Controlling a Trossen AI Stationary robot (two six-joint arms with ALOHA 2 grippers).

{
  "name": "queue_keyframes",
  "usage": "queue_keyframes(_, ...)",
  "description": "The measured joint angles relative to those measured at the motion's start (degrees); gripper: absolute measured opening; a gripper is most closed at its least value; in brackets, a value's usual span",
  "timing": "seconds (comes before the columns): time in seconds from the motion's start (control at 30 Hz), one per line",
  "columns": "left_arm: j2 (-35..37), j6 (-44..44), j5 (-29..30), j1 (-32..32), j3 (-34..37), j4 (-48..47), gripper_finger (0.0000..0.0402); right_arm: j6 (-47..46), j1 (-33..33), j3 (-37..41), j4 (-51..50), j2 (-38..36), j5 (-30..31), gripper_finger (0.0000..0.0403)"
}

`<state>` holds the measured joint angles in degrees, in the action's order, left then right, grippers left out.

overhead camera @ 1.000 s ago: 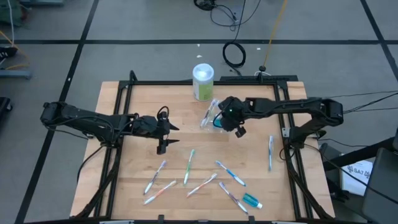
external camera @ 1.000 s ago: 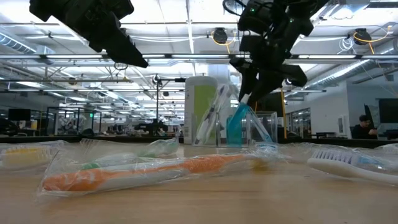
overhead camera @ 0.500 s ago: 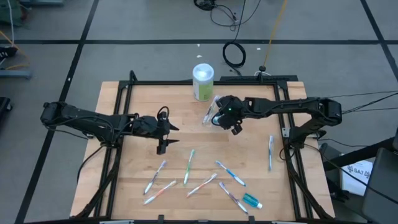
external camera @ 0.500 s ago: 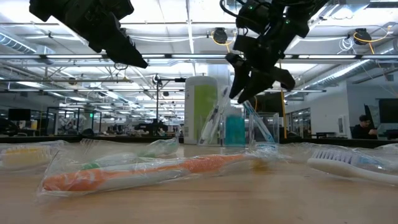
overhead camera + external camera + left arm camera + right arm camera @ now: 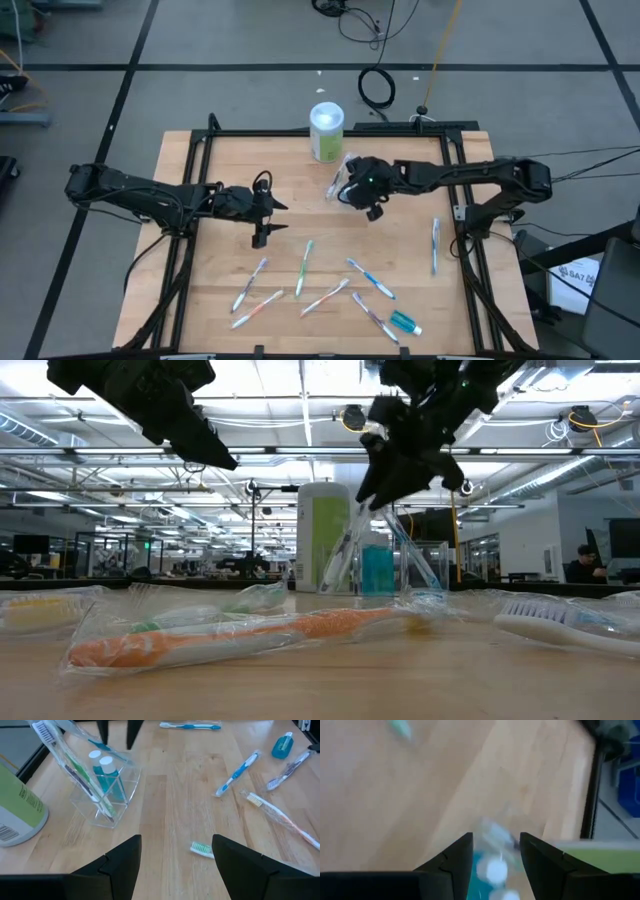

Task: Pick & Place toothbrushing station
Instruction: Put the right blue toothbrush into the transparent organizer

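Observation:
The toothbrushing station is a clear holder (image 5: 112,807) on the far middle of the table (image 5: 230,165). Two teal tubes with white caps (image 5: 102,775) and two wrapped toothbrushes (image 5: 65,760) stand in it. My right gripper (image 5: 410,482) hangs open just above the holder, touching nothing; the tube caps (image 5: 495,870) show below its fingers. Several wrapped toothbrushes (image 5: 305,265) and one teal tube (image 5: 403,322) lie flat on the near half of the table. My left gripper (image 5: 272,222) waits open above the table's left middle.
A white and green canister (image 5: 326,130) stands upright just behind the holder, near the far edge. One toothbrush (image 5: 434,245) lies alone by the right rail. Bare wood shows between the two grippers. A black frame (image 5: 455,170) borders the table.
My right gripper has opened and let go of a teal tube, which hung tilted from its fingertips and now stands upright in the holder. The gripper has then risen a little and tipped up above the holder.

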<state>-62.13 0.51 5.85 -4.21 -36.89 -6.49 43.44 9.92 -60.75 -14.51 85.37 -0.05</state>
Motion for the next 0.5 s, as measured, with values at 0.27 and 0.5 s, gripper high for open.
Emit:
queue_keyframes(0.27,0.0,1.0,0.0,0.0,0.0,0.3,0.0251,-21.1,-6.4,0.1,-1.3,-1.5,-0.1,0.0158)
queue_keyframes(0.5,0.0,1.3,0.0,0.0,0.0,0.3,0.0251,-40.4,-13.3,3.4,3.1,-1.6,-6.0,0.0158)
